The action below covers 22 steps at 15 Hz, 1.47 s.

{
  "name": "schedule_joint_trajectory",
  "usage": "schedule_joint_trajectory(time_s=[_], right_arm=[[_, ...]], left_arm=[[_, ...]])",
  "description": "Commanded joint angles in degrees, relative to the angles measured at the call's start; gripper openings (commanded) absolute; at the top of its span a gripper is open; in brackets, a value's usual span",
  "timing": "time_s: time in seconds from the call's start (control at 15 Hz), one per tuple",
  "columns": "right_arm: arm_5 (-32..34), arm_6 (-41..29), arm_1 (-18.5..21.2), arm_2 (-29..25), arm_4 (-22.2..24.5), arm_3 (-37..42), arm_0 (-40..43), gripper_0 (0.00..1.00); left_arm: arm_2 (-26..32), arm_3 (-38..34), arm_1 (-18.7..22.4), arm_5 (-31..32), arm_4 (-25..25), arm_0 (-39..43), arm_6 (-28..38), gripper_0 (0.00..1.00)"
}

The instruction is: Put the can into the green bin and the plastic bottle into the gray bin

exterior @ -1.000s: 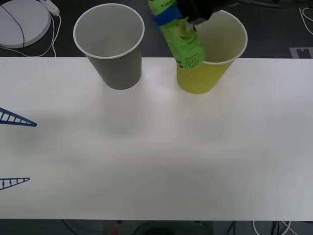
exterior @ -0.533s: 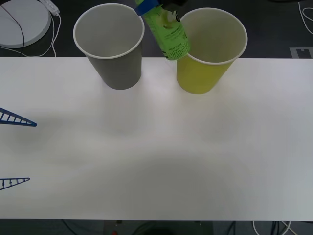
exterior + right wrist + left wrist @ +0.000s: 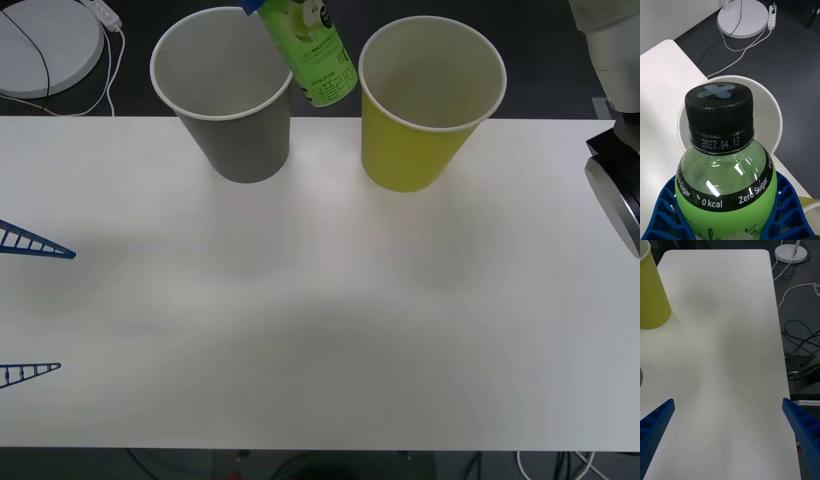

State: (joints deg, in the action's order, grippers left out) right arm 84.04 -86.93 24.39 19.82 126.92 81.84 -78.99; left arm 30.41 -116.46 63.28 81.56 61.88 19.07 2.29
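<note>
The right gripper (image 3: 724, 221) was clamped around the plastic bottle (image 3: 308, 50), blue ribbed fingers (image 3: 662, 213) pressing either side of its green body. The white table (image 3: 320, 300) carried the gray bin (image 3: 225, 95) and the green bin (image 3: 430, 100) side by side, both upright. The bottle hung tilted in the air between them, apparently just at the gray bin's rim. The left gripper (image 3: 730, 427) rested over the table's left edge, fingers spread wide

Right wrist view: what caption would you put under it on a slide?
Right gripper holding the clear plastic bottle of green drink, black cap up, above the gray paper cup's open mouth.
</note>
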Motion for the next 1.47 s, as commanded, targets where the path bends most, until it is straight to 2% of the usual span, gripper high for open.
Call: schedule_joint_trajectory(time_s=[0.07, 0.4, 0.67, 1.2, 1.47], right_arm=[[0.0, 0.0, -1.9, 0.0, 1.6, -3.2, -1.8, 0.00], [-0.4, 0.0, -5.7, 0.0, 6.0, -9.4, -4.9, 0.00], [-4.3, 0.0, -9.7, 0.0, 9.5, -16.9, -8.0, 0.00], [-11.6, 0.0, -15.3, 0.0, 12.8, -27.5, -12.7, 0.00], [-13.0, 0.0, -17.0, 0.0, 13.3, -33.2, -15.2, 0.00]], left_arm=[[0.0, 0.0, 0.0, 0.0, 0.0, 0.0, 0.0, 1.00], [0.0, 0.0, 0.0, 0.0, 0.0, 0.0, 0.0, 1.00], [0.0, 0.0, 0.0, 0.0, 0.0, 0.0, 0.0, 1.00], [0.0, 0.0, 0.0, 0.0, 0.0, 0.0, 0.0, 1.00], [0.0, 0.0, 0.0, 0.0, 0.0, 0.0, 0.0, 1.00]])
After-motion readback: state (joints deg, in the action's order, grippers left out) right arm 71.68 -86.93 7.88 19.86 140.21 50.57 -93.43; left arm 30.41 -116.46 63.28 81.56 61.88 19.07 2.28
